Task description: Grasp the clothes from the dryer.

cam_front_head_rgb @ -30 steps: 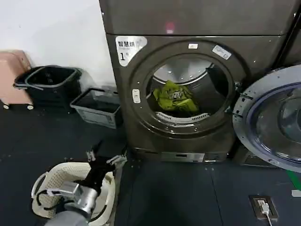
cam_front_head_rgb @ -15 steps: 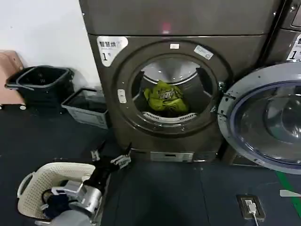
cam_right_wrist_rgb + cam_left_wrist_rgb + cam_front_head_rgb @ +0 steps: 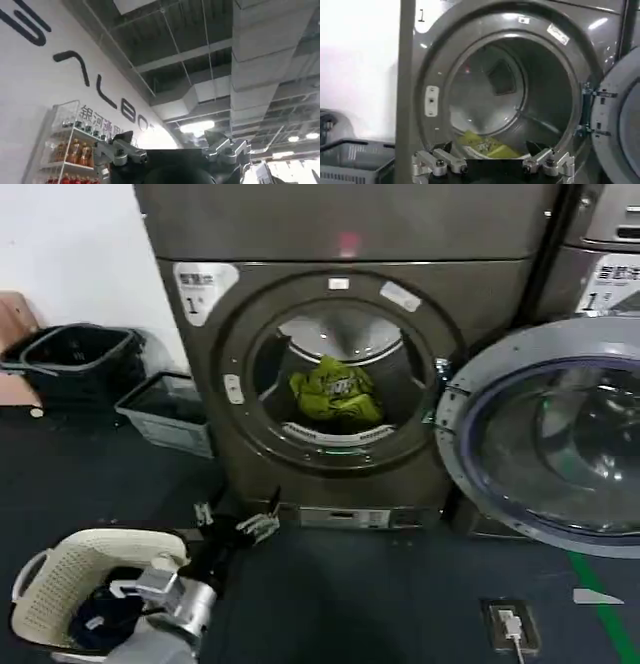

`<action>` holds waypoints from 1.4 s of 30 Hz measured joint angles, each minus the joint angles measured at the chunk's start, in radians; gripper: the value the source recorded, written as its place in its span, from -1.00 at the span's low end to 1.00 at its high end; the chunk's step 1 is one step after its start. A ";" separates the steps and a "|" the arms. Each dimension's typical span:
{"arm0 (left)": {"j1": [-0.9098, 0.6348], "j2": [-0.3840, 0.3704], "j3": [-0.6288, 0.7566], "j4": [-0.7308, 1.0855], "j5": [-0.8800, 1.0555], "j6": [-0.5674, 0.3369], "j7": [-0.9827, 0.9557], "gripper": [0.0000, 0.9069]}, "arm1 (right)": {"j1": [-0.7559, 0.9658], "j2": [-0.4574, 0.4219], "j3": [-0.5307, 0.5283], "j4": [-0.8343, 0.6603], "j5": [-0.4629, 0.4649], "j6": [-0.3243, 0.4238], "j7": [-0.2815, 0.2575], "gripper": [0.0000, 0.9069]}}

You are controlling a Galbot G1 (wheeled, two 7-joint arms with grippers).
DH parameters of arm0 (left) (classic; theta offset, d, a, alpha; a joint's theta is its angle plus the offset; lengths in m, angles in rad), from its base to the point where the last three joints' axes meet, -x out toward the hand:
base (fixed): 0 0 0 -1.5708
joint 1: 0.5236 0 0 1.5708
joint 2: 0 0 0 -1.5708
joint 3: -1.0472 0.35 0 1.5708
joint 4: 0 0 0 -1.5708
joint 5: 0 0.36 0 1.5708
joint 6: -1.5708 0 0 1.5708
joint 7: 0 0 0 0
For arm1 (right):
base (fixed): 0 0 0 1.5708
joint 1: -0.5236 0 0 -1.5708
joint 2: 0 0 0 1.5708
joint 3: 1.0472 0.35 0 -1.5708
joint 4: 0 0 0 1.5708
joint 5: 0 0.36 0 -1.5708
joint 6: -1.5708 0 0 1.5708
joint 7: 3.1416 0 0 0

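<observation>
The dryer stands straight ahead, dark grey-brown, with a white "1" label and a red light. Its round door is swung open to the right. The clothes, a small yellow-green bundle with dark marks, lie low in the silver drum. My left gripper is open, raised well above the floor and short of the machine's base. In the left wrist view the left gripper faces the porthole, with the clothes showing between its spread fingers, farther off. My right gripper is open and empty, pointing up at the ceiling.
A white woven basket holding a dark blue cloth sits on the floor by my left arm. Black bins and a grey crate stand left of the dryer. Another machine is behind the door. A floor socket lies at the right.
The dryer and its clothes have slid left in the head view, and the open door now shows more fully. The white basket has shifted left. My left gripper stays open.
</observation>
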 measured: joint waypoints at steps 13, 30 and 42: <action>0.001 -0.018 0.012 -0.008 0.023 -0.009 0.001 1.00 | -0.003 -0.004 0.000 0.007 0.000 0.002 0.000 1.00; -0.021 -0.020 0.019 -0.006 0.091 -0.068 0.003 1.00 | -0.019 0.003 0.020 -0.001 0.058 0.076 0.018 1.00; -0.038 -0.017 0.026 0.019 0.098 -0.068 0.004 1.00 | -0.013 0.011 0.014 0.007 0.102 0.089 0.017 1.00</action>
